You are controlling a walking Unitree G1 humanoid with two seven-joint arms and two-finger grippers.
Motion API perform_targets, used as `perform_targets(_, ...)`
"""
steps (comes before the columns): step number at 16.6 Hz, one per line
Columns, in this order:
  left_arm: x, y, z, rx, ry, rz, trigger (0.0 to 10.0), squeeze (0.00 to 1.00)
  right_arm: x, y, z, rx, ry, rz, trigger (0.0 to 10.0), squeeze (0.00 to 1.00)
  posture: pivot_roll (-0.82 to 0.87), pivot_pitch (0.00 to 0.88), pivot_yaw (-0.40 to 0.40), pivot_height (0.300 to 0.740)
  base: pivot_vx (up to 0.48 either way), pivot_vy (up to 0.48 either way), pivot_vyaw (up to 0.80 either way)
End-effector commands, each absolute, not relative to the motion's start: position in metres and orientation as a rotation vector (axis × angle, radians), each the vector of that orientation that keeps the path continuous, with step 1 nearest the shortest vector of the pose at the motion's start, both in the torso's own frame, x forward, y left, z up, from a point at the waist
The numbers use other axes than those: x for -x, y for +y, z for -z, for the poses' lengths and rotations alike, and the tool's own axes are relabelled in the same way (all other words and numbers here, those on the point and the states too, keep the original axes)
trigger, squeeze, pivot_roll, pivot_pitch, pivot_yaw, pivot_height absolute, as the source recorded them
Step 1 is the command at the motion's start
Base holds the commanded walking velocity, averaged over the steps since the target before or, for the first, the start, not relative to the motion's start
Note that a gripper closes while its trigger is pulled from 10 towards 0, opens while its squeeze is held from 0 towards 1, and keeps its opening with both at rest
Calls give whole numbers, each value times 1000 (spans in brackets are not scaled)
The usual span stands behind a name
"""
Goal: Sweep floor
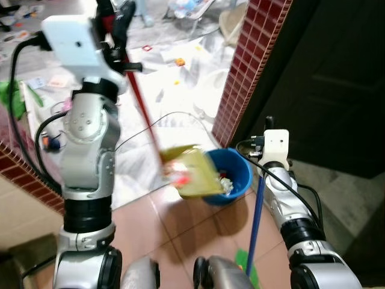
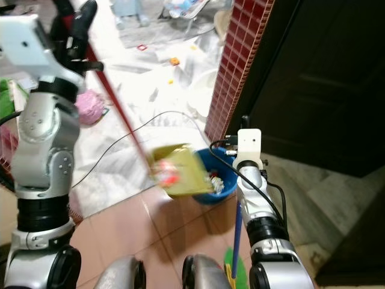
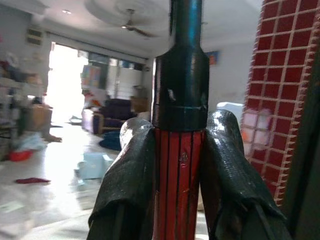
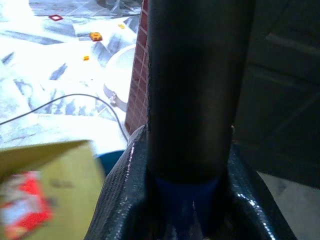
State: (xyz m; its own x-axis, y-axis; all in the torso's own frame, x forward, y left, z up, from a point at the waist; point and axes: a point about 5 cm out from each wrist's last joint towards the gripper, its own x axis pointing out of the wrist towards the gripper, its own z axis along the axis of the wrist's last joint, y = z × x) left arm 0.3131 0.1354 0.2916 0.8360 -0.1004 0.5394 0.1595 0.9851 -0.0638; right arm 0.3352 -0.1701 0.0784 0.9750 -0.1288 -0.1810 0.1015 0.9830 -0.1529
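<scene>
Head views: the left pincer, raised high, grips the top of a red handle that slants down to a yellow dustpan, blurred, tipped over a blue bucket beside the brick pillar. The right pincer holds a blue broom handle upright over the tiled floor.

Left wrist view: both fingers clamp the red handle.

Right wrist view: the fingers are closed on the blue broom handle.

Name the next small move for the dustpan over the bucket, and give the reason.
Probably tip the yellow dustpan a little further, using the red handle held by the left tool. The pan hangs tilted at the blue bucket's rim with red scraps on it, while litter already lies inside the bucket.
</scene>
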Motion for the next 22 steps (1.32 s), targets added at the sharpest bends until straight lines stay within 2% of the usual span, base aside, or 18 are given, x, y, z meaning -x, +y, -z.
perform_targets(1, -305, 138, -309, 80, -663, 139, 10000, 0, -338, -167, -85, 156, 161, 105, 10000, 0, 32, 138, -68, 740, 382, -285, 0)
perform_targets(5, -303, 134, -306, 34, -667, 169, 10000, 0, -340, -165, -85, 149, 161, 105, 10000, 0, 33, 138, -61, 740, 367, -305, 0)
perform_targets(17, -298, 92, -282, -79, -660, 330, 10000, 0, -344, -162, -89, 144, 148, 109, 10000, 0, 33, 133, -54, 740, 0, 0, 0)
perform_targets(21, -293, 64, -280, -97, -679, 461, 10000, 0, -345, -162, -89, 140, 144, 112, 10000, 0, 31, 131, -53, 740, 0, 0, 0)
perform_targets(22, -285, 39, -278, -126, -673, 633, 10000, 0, -346, -162, -91, 136, 137, 109, 10000, 0, 34, 141, -52, 740, 0, 0, 0)
